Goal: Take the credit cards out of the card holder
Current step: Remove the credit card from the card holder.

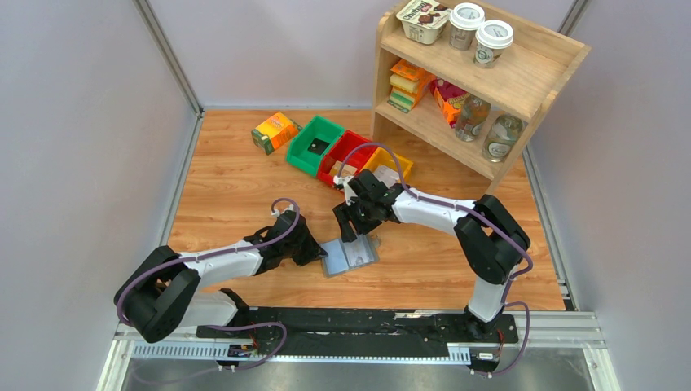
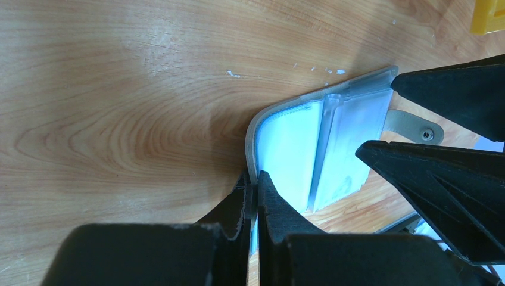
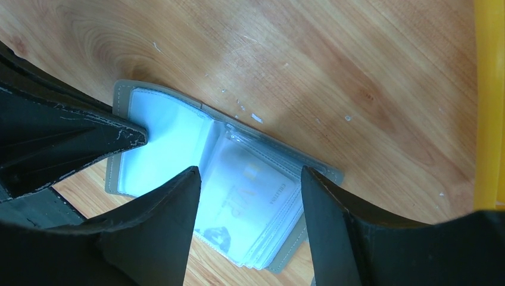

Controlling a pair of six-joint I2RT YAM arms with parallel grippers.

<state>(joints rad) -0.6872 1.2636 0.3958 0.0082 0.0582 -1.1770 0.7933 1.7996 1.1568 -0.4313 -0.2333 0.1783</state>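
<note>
- The grey bifold card holder [image 1: 349, 254] is lying open on the wood-grain table top [image 1: 236, 187].
- The orange-green carton [image 1: 275, 131], green plastic bin [image 1: 303, 160], red bin [image 1: 328, 169] and yellow bin [image 1: 397, 165] are sitting behind it.
- The wooden shelf unit [image 1: 381, 81] is standing rear right.

An orange-green carton [image 1: 275, 132] lies beside the green bin [image 1: 301, 163].
</note>
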